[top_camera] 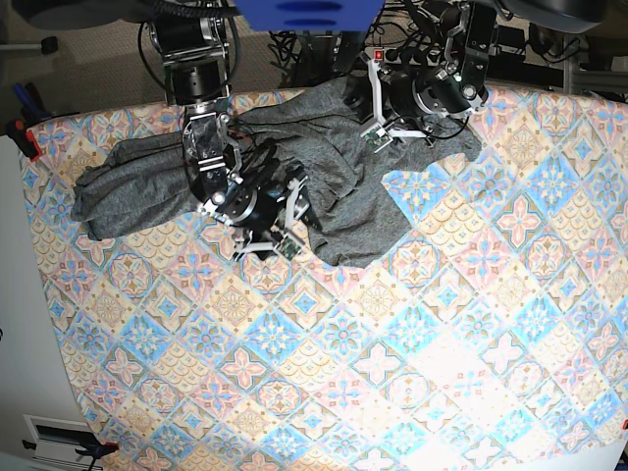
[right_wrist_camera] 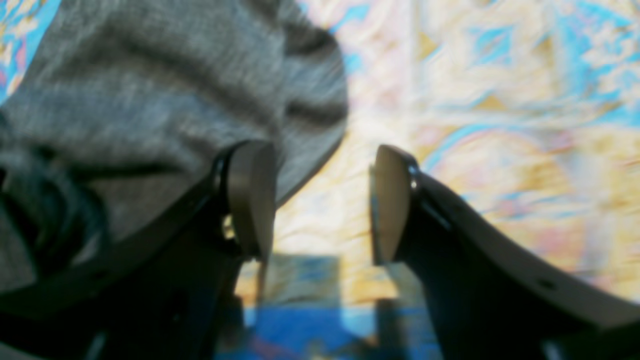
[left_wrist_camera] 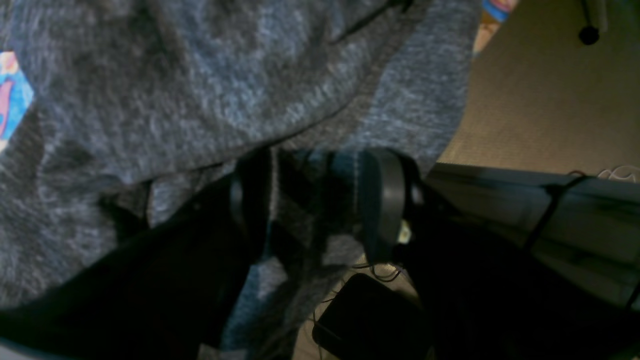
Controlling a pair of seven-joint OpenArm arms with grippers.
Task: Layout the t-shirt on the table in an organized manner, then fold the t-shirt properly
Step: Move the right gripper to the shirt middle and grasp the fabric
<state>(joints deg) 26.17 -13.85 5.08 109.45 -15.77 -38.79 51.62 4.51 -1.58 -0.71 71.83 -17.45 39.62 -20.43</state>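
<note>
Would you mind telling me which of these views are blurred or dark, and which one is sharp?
Right wrist view: motion-smeared, the table pattern streaked, the t-shirt soft, light bright. Left wrist view: dim and soft, the left gripper lost in shadow among grey cloth. Base view: sharp and evenly lit.

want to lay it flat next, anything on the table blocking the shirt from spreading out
Nothing visible does. The shirt lies bunched along the far edge, and the table in front of it shows only bare patterned cloth.
</note>
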